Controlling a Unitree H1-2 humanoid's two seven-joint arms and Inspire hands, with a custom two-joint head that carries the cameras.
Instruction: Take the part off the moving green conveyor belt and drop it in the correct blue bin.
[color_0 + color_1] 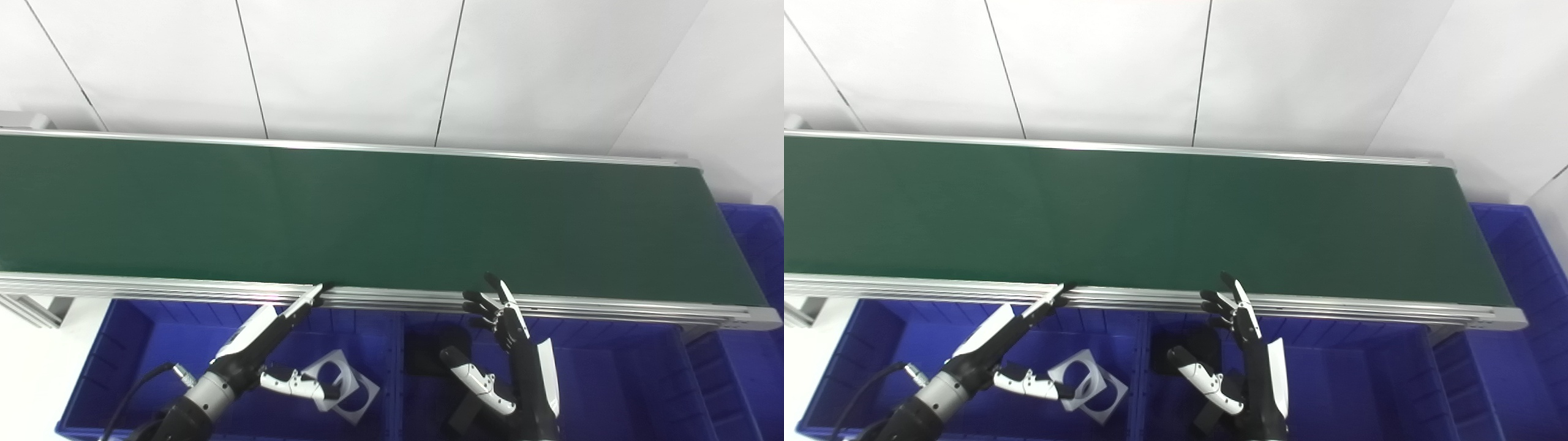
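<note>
The green conveyor belt [367, 214] runs across the view with no part on it. My left hand [269, 343] is open and empty above the left blue bin [122, 343], fingertips reaching the belt's near rail. White flat parts with round holes [343, 383] lie in that bin under its thumb. My right hand [508, 349] is open and empty above the middle blue bin [612, 380], fingers spread and pointing up near the rail. Black parts [429, 355] lie in that bin beneath it.
The belt's aluminium near rail [551, 306] separates the belt from the bins. Another blue bin [756, 257] stands at the belt's right end. A white wall stands behind the belt. A frame leg [37, 303] shows at the lower left.
</note>
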